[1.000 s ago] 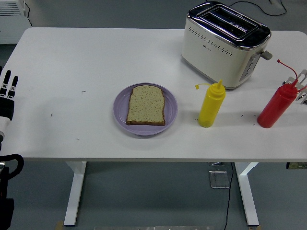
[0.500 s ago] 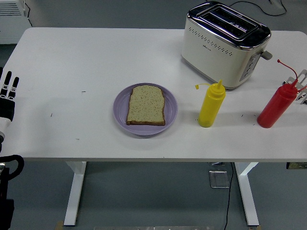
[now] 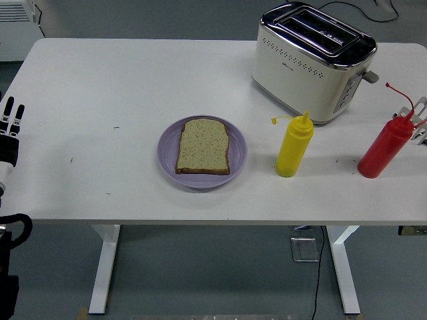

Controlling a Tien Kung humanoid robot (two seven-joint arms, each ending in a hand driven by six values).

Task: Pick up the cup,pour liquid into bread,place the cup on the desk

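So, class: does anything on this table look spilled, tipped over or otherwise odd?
Nothing is spilled or tipped. The bread lies flat on the purple plate, and the yellow bottle and red bottle stand upright. One oddity: no cup is in view.

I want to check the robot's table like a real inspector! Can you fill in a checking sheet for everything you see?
Surface: white table, a few small dark marks.
Job's things: slice of bread lying flat on a purple plate; yellow squeeze bottle and red squeeze bottle upright to its right. No cup seen.
Clutter: toaster at the far right.
Robot hands: left robot hand at the left edge, fingers straight, holding nothing; right robot hand out of view, state unclear.
Cables: a dark cable behind the toaster, another under the table.
Surroundings: grey floor, white table legs.
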